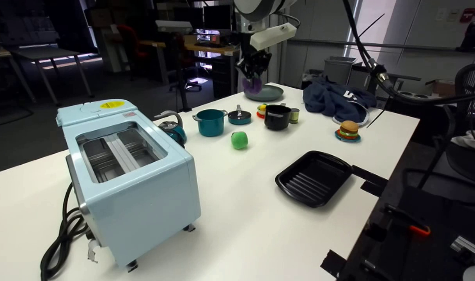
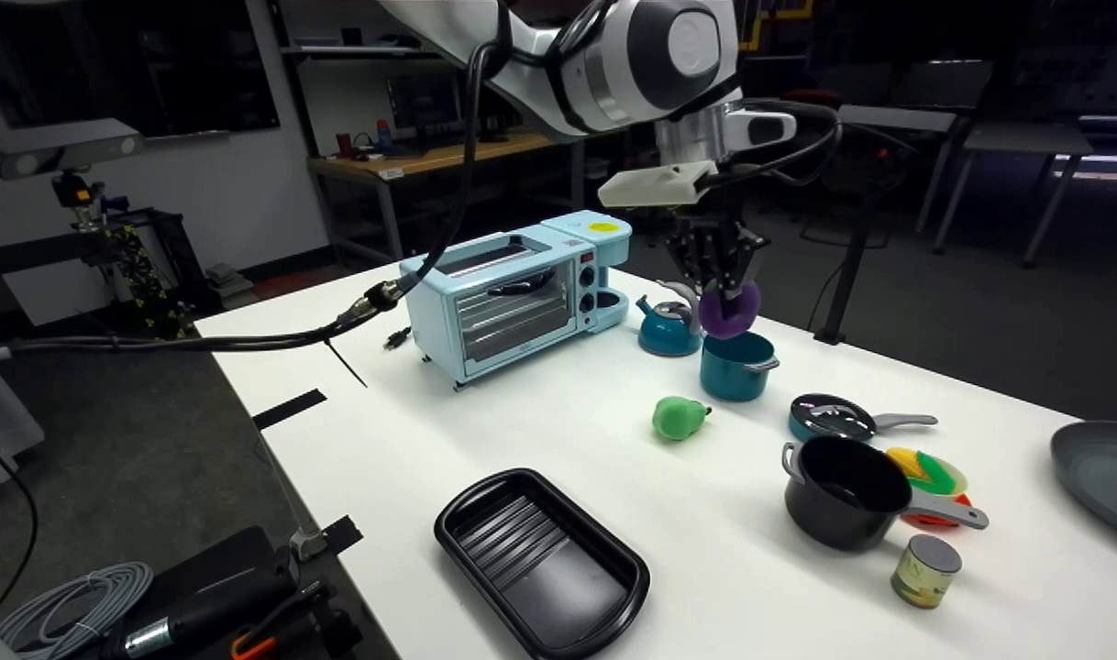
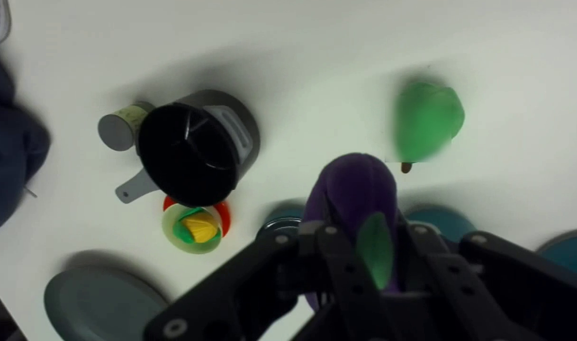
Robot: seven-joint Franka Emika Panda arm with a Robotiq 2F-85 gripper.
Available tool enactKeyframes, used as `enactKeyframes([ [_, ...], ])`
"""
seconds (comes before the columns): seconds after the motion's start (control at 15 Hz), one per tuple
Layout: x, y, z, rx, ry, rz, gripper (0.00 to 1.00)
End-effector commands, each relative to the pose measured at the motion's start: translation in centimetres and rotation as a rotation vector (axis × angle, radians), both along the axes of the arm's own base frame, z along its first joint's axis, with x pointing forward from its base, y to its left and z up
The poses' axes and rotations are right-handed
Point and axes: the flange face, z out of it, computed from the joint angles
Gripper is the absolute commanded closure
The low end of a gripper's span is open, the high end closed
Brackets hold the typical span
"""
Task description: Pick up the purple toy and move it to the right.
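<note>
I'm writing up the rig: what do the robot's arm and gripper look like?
The arm is white and rounded, with a grey joint cap, a thick black cable and a pale block mounted above the gripper. The gripper is black and angular, with pale bolt heads.

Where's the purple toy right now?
The purple toy is in the hand, raised above the table; in the wrist view it is right of centre, with the black pot to its left and the green toy to its upper right.
</note>
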Motion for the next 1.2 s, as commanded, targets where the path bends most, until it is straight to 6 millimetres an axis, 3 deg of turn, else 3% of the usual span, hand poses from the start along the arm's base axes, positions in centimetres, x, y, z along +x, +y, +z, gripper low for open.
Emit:
enactKeyframes([
  [0.0,-1.8,-3.2,1.9,0.001,-0.025,-0.121,0.94],
  [0.07,-0.6,-2.5,1.0,-0.003,-0.014,-0.064,0.78],
  [0.13,-0.9,-3.2,1.3,-0.004,-0.019,-0.083,0.78],
  [0.2,-1.0,-3.6,1.5,-0.004,-0.022,-0.093,0.94],
  [0.47,-1.1,-5.3,0.1,-0.001,-0.003,-0.142,0.94],
  [1.13,-1.8,-14.0,-3.1,-0.048,0.034,-0.266,0.94],
])
